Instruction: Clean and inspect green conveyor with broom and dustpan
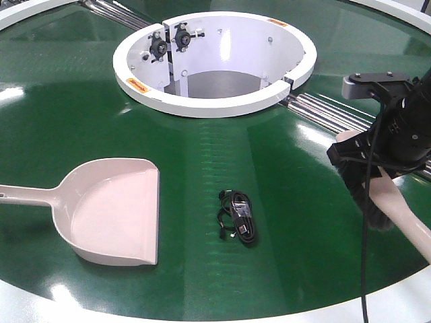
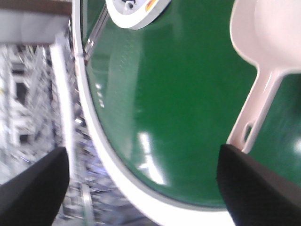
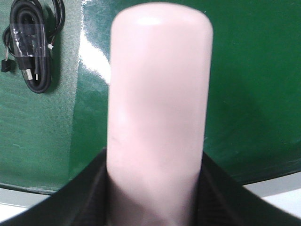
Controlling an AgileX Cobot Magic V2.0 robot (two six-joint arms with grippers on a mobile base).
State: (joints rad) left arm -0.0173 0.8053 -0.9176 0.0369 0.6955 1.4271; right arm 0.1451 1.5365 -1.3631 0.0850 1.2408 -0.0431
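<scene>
Right arm (image 1: 404, 128), right of frame: black housing | grey bracket (image 1: 357, 86) on top, perhaps a camera mount | black cable (image 1: 364, 269) trailing to lower edge | left fingers (image 2: 256, 186): dark, matte, wedge-shaped, lower corners | right fingers (image 3: 225, 202): black, lower frame

One green conveyor (image 1: 81, 108). One white hub ring (image 1: 215, 105) at upper centre, two black knobs (image 1: 159, 46) inside it. One dustpan (image 1: 114, 215) lower left, one broom (image 1: 404, 215) at the right edge, one bundled black cable (image 1: 238, 217) at centre.
</scene>
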